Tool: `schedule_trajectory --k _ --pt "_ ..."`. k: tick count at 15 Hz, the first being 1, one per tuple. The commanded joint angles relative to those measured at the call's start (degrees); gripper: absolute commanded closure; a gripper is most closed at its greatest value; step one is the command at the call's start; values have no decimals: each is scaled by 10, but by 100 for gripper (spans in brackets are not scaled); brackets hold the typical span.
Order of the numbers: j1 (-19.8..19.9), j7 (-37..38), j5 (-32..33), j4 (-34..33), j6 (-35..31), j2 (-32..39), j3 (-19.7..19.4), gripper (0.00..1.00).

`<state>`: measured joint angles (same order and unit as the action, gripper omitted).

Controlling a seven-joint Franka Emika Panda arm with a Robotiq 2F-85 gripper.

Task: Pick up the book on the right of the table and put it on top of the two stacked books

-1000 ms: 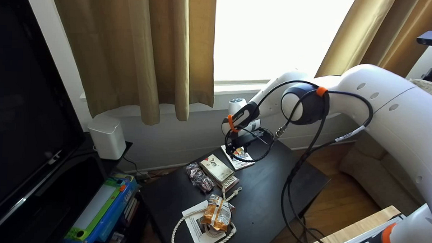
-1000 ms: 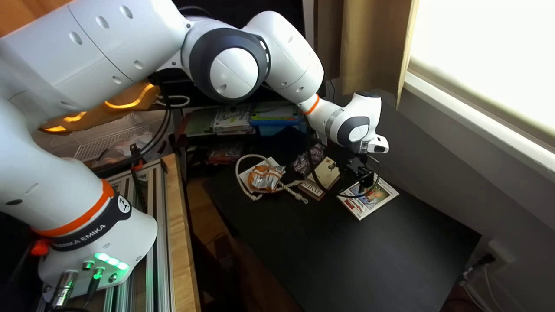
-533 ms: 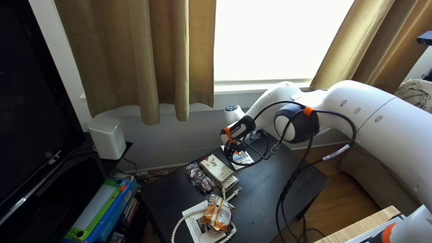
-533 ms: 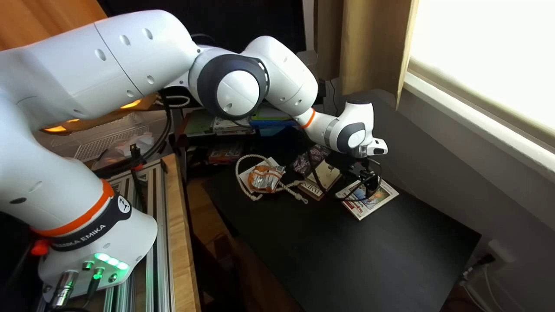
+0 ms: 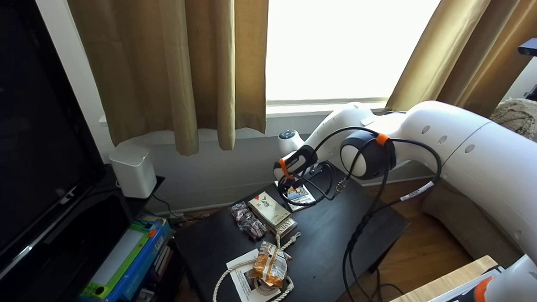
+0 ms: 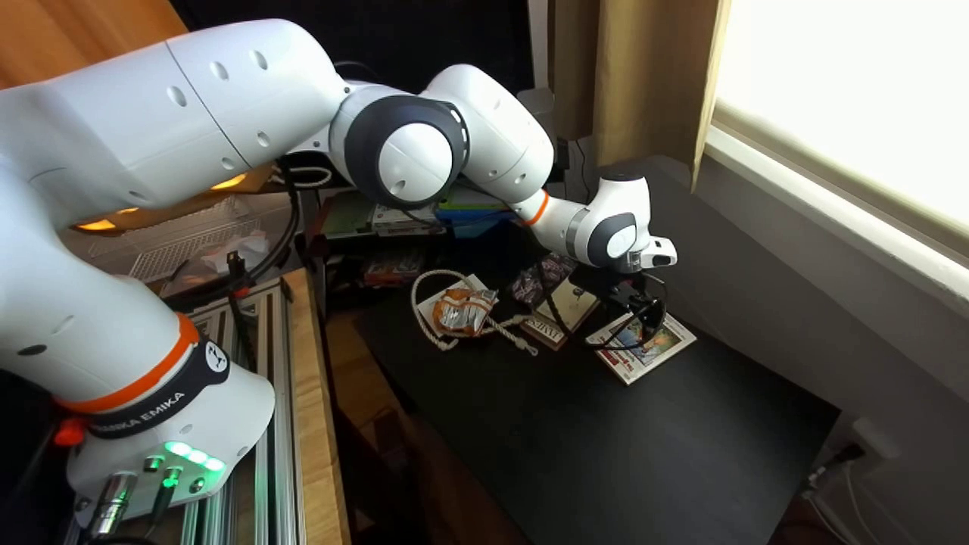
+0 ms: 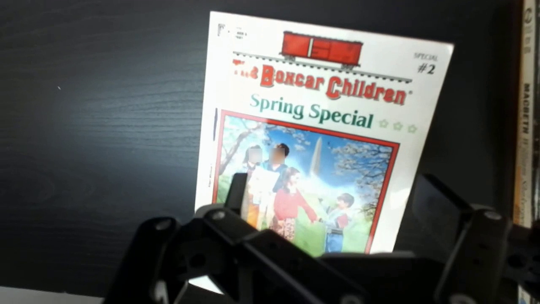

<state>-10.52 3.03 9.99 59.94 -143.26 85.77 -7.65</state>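
Exterior view, packet [image 5: 270,263], rope [image 5: 290,242] near stacked books [image 5: 270,209]

White-and-red book [image 7: 310,101], black table [image 6: 643,454], upper stacked book [image 5: 270,209] perhaps cream

On the black rectangular table [image 6: 643,446], in an exterior view, the white-bordered rectangular book [image 6: 658,348] lay right of the two stacked cream-and-brown rectangular books [image 6: 575,303]. Left of these, an orange-and-silver crinkled packet [image 6: 463,312] lay over a white paper sheet [image 5: 245,288], beige twisted rope [image 6: 509,335] around it; a dark mottled oblong bundle [image 6: 528,286] lay behind the stack.
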Motion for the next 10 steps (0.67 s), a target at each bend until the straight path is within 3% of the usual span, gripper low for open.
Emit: schedule_trajectory --k 1,6,10 --pt "2 14 6 12 -9 0 5 0" --pt "18 -5 -6 8 -2 0 31 0" --pt "20 3 -5 14 1 0 27 0"
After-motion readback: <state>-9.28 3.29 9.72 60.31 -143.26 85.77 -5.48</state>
